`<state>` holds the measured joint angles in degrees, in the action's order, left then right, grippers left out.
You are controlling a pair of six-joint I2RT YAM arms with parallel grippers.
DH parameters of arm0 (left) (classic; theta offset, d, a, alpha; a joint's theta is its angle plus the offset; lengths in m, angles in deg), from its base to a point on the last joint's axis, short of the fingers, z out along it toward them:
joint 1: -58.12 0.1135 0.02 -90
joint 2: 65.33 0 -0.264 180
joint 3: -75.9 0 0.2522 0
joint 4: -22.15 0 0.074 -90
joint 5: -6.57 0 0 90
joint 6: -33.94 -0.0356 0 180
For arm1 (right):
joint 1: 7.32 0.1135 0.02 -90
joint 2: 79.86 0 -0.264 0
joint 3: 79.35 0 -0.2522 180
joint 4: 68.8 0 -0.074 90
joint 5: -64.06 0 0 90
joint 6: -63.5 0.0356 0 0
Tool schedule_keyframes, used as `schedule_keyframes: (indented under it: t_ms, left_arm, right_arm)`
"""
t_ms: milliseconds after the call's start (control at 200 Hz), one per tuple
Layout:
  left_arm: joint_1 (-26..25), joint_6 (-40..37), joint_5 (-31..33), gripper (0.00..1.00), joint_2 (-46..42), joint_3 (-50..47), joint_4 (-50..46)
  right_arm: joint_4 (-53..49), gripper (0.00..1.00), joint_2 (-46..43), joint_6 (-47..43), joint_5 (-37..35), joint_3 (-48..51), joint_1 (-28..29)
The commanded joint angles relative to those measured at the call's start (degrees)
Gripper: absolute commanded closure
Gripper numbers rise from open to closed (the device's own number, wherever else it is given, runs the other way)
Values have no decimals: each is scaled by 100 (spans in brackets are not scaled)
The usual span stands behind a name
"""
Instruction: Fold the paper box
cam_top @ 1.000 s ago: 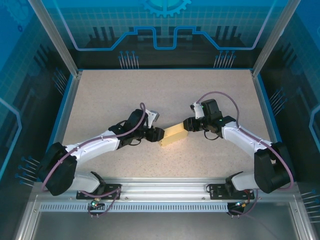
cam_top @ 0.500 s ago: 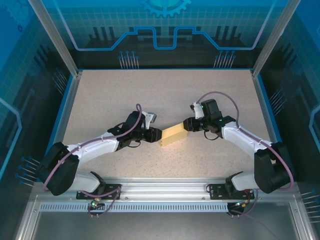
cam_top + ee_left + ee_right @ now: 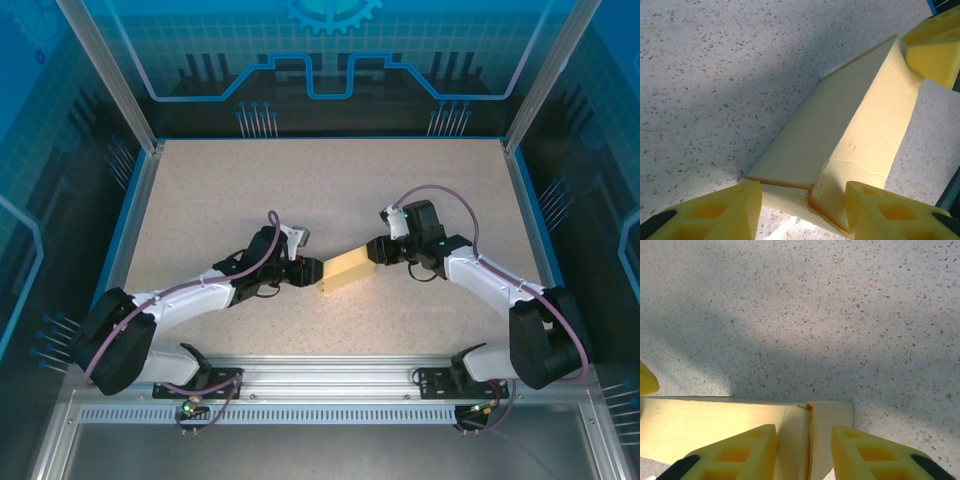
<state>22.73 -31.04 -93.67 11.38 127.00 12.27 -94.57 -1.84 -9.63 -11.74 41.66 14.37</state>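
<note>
Currently the paper box (image 3: 348, 268) lies on the tabletop (image 3: 300, 180), set slantwise between the two arms with one end toward each.

**Grippers**
- The left gripper (image 3: 314, 270) stands at the box's near-left end. In the left wrist view its jaws are about half parted with the box's end between the pads. One pad touches a corner of the box. Whether they press hard enough to hold it cannot be told.
- The right gripper (image 3: 372, 250) stands at the box's far-right end. Its jaws are partly parted over that end, and the card passes behind both pads. Whether there is contact cannot be told.

**Condition**
- The box is partly formed, with one long fold raised as a ridge along its length.
- The corner (image 3: 815, 192) by the left gripper is frayed and creased.
- A seam (image 3: 809, 440) crosses the face at the opposite end.

**Handling, as judged**
- The card is thin and very light. It looks stiff across each flat panel and weak along the folds.
- A hard squeeze would likely buckle it.
- The smooth face may slide on the tabletop if pushed from one end only.

**Where to take hold**
- Grip at the panel edges close to a fold line, with both ends steadied and light pressure.
- Keep off the worn corner.
</note>
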Motion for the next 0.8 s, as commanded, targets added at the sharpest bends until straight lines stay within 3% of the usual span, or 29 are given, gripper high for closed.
schedule_keyframes:
  t_ms: [0,125,375,795]
  left_arm:
    - [4,-187,247,45,-76,318,-529]
    - [-1,-166,392,37,-187,480,-475]
    - [-7,192,486,31,-663,249,-564]
    - [-183,1346,35,42,-973,-526,-342]
  right_arm:
    - [-728,62,142,-121,80,-81,-16]
    - [-776,57,78,-115,115,-281,-16]
    - [-994,48,-135,-185,180,-669,-11]
    - [-1284,47,462,-554,721,-869,29]
